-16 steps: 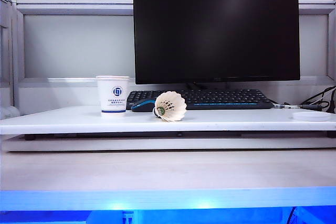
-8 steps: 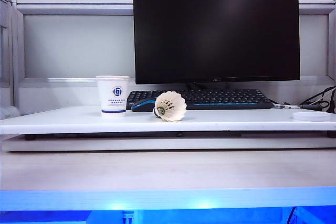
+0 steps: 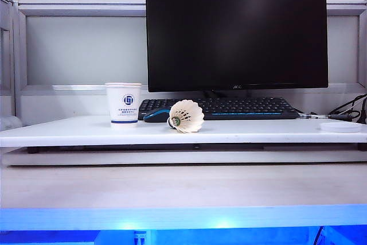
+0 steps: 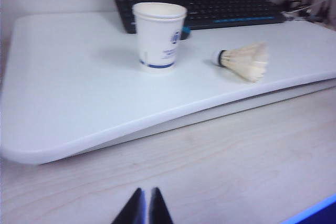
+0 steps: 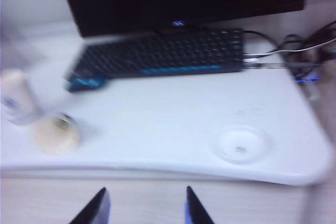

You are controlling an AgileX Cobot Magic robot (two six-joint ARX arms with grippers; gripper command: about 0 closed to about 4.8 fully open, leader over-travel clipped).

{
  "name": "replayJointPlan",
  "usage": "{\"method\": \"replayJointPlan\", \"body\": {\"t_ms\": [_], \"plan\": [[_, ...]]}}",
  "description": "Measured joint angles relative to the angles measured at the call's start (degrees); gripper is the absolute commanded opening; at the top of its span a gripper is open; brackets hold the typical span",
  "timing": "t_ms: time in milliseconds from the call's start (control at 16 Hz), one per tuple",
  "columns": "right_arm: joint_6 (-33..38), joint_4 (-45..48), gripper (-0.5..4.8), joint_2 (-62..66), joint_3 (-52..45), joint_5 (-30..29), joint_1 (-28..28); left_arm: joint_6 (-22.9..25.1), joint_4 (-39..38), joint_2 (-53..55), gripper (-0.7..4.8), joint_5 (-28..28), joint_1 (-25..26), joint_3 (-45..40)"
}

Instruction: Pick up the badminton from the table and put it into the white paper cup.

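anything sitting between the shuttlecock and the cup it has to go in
Nothing visible. The badminton lies on its side on the table, apart from the upright white paper cup, with only bare tabletop between them.

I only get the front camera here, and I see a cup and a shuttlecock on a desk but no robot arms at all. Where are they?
Observer: Both wait short of the table, over the wooden surface in front of it. The left gripper shows its fingertips nearly together.
Operator: And the other one?
Observer: The right gripper has its fingers spread, holding nothing.
Operator: Is anything already in the white paper cup?
Observer: The left wrist camera looks onto the white paper cup from above; the little of its inside that shows looks bare.
Operator: How does the badminton lie?
Observer: The badminton lies on its side, cork toward the cup.
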Motion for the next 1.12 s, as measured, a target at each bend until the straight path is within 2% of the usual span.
{"method": "replayJointPlan", "body": {"t_ms": [62,125,312,375,437,500,562,750,812,1125], "plan": [[1.22,-0.28,2.03,0.04,0.66,-1.68,0.00,-0.02,-0.09,0.02,1.05,0.66,-0.02,0.04],[1.95,-0.57,2.55,0.07,1.29,-2.89,0.00,-0.04,-0.22,0.02,1.35,0.83,0.00,0.07],[3.17,-3.76,3.88,1.92,5.88,-3.34,0.02,-0.09,-0.31,0.02,1.35,0.85,0.00,0.09],[3.30,-4.92,3.92,3.65,8.22,-3.67,0.02,-0.50,-0.33,0.02,1.35,0.85,0.00,0.09],[4.33,-6.88,3.93,9.60,12.68,-6.51,0.02,-1.16,-0.35,0.02,1.34,0.85,0.00,0.09],[7.13,-6.75,4.21,17.35,17.64,-10.91,0.02,-1.25,-0.37,0.02,1.35,0.85,0.00,0.09],[9.11,-5.42,4.47,22.01,19.85,-13.90,0.02,-1.27,-0.39,0.02,1.35,0.87,0.00,0.09],[16.02,-1.64,4.74,29.86,23.47,-18.91,0.04,-1.27,-0.42,0.02,1.34,0.87,0.00,0.11],[19.89,2.29,4.79,35.63,25.75,-22.80,0.04,-1.27,-0.44,0.02,1.34,0.87,0.00,0.11],[26.38,6.32,4.79,47.69,29.68,-27.12,2.82,-1.27,-0.44,0.02,1.34,0.87,0.00,0.11]]}}
